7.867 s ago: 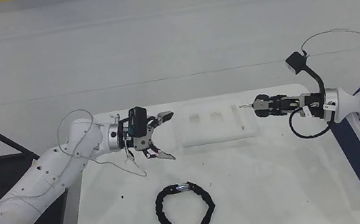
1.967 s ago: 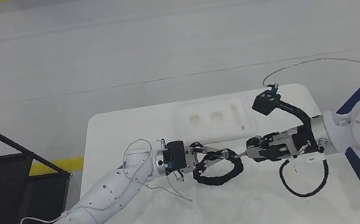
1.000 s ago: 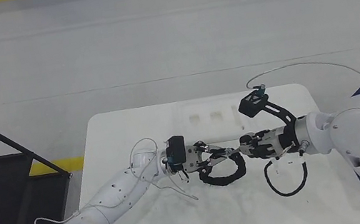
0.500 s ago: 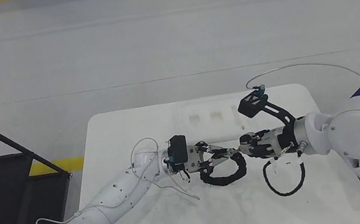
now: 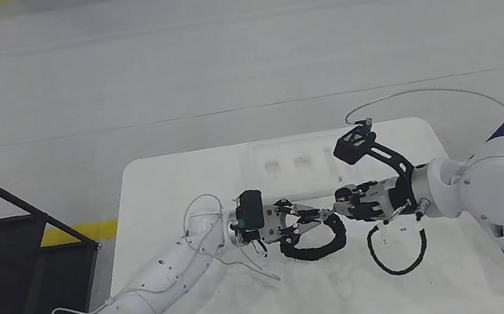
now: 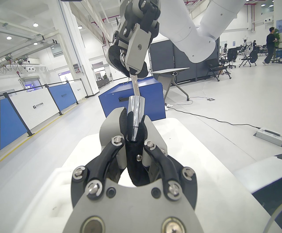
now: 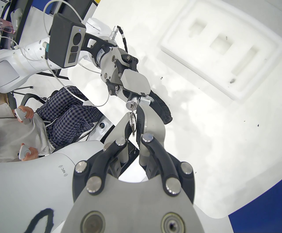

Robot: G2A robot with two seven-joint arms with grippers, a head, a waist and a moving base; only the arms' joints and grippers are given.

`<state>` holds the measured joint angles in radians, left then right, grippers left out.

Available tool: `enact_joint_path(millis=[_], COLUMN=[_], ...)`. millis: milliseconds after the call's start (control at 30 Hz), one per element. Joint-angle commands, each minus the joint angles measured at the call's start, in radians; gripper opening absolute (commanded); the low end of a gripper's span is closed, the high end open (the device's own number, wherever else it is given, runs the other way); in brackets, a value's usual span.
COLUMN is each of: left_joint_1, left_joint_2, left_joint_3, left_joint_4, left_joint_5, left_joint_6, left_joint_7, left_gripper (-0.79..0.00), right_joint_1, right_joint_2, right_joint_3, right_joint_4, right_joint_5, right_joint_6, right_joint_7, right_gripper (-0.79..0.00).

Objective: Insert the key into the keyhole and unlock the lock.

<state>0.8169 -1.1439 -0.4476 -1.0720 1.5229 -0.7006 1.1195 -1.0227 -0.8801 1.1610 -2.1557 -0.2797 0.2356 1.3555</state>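
A: status on the lock?
B: left gripper [image 6: 134,123] has it. Jaws clenched on the chrome barrel of the lock [image 6: 136,110]. The barrel's end pokes out past the jaw tips, facing the right arm.
A: rest of it?
B: the black sleeved chain [image 7: 162,108] loops off the barrel on the near side of both grippers. Can't tell from the top view whether it touches the counter [image 5: 163,198] or hangs just above it.
A: key?
B: right gripper [image 7: 134,123] is grasping the key [image 6: 135,86]. Jaws pinched on its head, blade pointing straight out at the barrel. The key's ring sits between the jaws in the right wrist view.
A: is it in?
B: blade tip meets the barrel's end face at the keyhole, in line with it. Left wrist view shows a length of blade bare between the right jaws and the barrel. How deep the tip sits, can't tell.
A: where on the counter is all this?
B: about the middle. Left arm in from the left, right arm in from the right, grippers nose to nose. White foam tray [image 5: 259,184] with its pockets is just on the far side, apart from both.
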Motion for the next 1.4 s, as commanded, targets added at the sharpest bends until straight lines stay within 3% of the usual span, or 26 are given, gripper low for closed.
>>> enact_joint_path(millis=[0, 1367], left_joint_1=[0.002, 0.007], left_joint_2=[0.0, 0.0], left_joint_3=[-0.001, -0.022], left_joint_4=[0.002, -0.01], left_joint_5=[-0.001, -0.038], left_joint_6=[-0.004, -0.017], left_joint_7=[-0.004, -0.017], left_gripper=[-0.785, -0.785], right_joint_1=[0.0, 0.056], right_joint_2=[0.0, -0.005], right_joint_3=[-0.002, -0.097], right_joint_4=[0.001, -0.004], right_joint_5=[0.003, -0.07], right_joint_6=[-0.002, 0.028], right_joint_7=[-0.005, -0.026], right_gripper=[-0.785, -0.785])
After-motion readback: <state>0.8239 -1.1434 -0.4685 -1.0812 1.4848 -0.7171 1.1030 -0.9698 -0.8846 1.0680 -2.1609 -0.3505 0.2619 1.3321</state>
